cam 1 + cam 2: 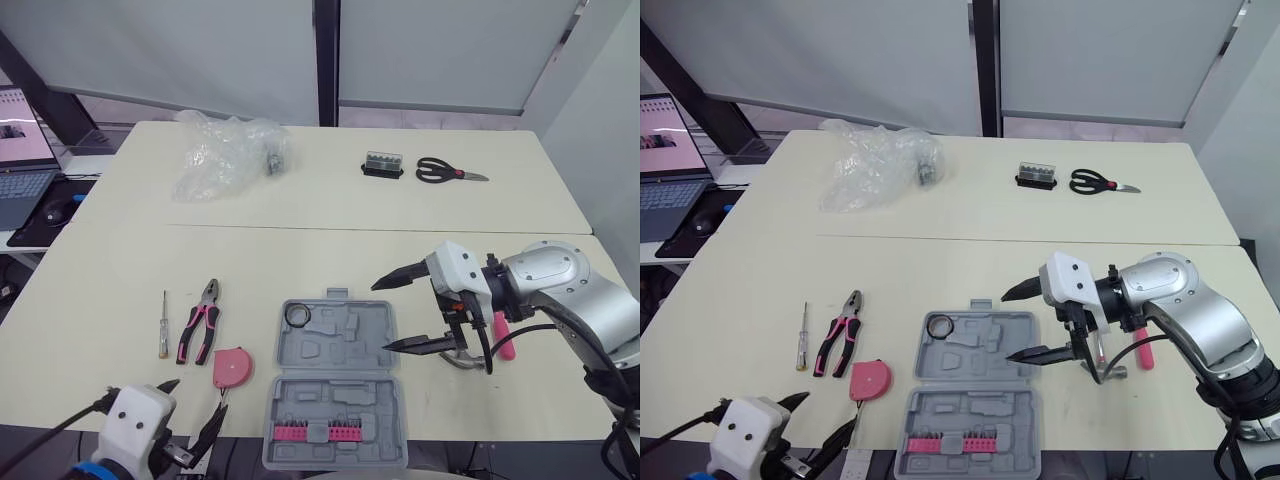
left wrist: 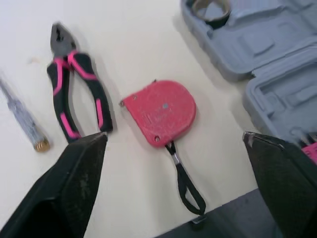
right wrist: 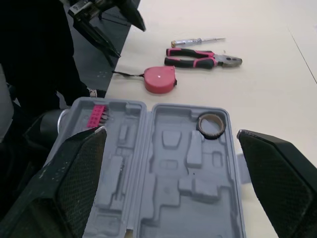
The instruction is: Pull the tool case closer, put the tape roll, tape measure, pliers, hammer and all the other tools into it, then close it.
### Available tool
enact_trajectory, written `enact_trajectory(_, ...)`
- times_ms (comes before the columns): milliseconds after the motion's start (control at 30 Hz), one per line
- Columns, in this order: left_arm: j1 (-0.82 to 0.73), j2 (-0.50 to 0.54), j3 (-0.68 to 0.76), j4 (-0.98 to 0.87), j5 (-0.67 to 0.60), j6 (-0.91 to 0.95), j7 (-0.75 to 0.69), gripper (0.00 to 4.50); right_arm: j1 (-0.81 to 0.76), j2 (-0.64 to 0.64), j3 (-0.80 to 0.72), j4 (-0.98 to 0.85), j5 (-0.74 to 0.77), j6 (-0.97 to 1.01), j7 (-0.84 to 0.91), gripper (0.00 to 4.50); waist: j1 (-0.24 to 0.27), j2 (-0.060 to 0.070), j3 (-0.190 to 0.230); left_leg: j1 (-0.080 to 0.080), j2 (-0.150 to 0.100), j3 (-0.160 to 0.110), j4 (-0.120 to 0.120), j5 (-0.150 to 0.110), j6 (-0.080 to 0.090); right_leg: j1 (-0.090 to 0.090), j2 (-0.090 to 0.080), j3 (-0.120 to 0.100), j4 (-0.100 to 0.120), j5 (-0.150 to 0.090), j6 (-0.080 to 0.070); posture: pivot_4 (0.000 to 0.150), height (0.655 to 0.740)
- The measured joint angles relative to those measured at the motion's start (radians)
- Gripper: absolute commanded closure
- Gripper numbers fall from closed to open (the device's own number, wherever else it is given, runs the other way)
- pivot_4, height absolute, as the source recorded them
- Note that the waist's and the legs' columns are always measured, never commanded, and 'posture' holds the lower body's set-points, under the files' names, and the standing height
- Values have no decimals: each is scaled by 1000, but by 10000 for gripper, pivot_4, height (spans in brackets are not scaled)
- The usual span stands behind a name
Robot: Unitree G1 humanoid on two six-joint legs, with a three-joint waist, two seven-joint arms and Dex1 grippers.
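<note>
Right gripper [image 1: 380, 316] is spread wide and empty, hovering just beside the right edge of the case [image 1: 335, 385], about level with its upper half. Left gripper [image 1: 195, 405] is also spread and empty, low at the near edge of the bench [image 1: 330, 250], left of the case.

Progress: early.
- The case lies open and flat at the near edge, so the pull-closer step looks done.
- Tape roll [image 1: 297, 315] sits in the top-left pocket of the case. It is the only loose tool in so far, and a row of pink bits [image 1: 310, 432] fills the bottom strip.
- Not yet packed:
  - Tape measure [image 1: 231, 366], just left of the case.
  - Pliers [image 1: 200, 322], beside the tape measure, farther left.
  - Screwdriver [image 1: 163, 323], left of the pliers.
  - Hammer [image 1: 504, 340], on the bench right of the case, partly hidden behind the right arm, pink handle showing.
- Scissors [image 1: 450, 172] and a small bit box [image 1: 382, 163] lie well apart at the far side. Whether they count as tools for the case is unclear.
- Lid not yet closed.

Relative to the grippers: the tape measure lies just ahead of the left gripper, lined up between its fingers in the wrist view, probably the next pick. The hammer is near the right gripper but behind it, on the wrist side.
</note>
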Motion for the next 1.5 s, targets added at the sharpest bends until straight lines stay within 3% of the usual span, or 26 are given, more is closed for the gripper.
enact_trajectory(267,-166,231,87,374,-57,-282,-389,562,33,56,-12,-90,37,-30,-56,0,-2,-1,0,0,1,0,-1,0,0,0,1,0,0,0,0,1500,7400)
enact_trajectory(500,-370,374,24,636,-35,-425,-583,562,105,109,38,-92,-20,-114,-88,0,-2,0,0,0,2,0,-1,0,0,-1,1,-1,1,0,0,1500,7400)
enact_trajectory(767,-563,402,-134,729,1,-428,-625,562,121,123,58,-95,-13,-74,-139,0,-7,0,0,0,2,0,-2,0,0,-1,1,-1,2,0,0,1500,7400)
enact_trajectory(1500,-775,366,-393,1010,144,-578,-593,562,110,114,95,-72,-54,-43,-171,0,-4,0,0,0,3,0,-2,0,0,-2,2,-1,4,0,0,1500,7400)
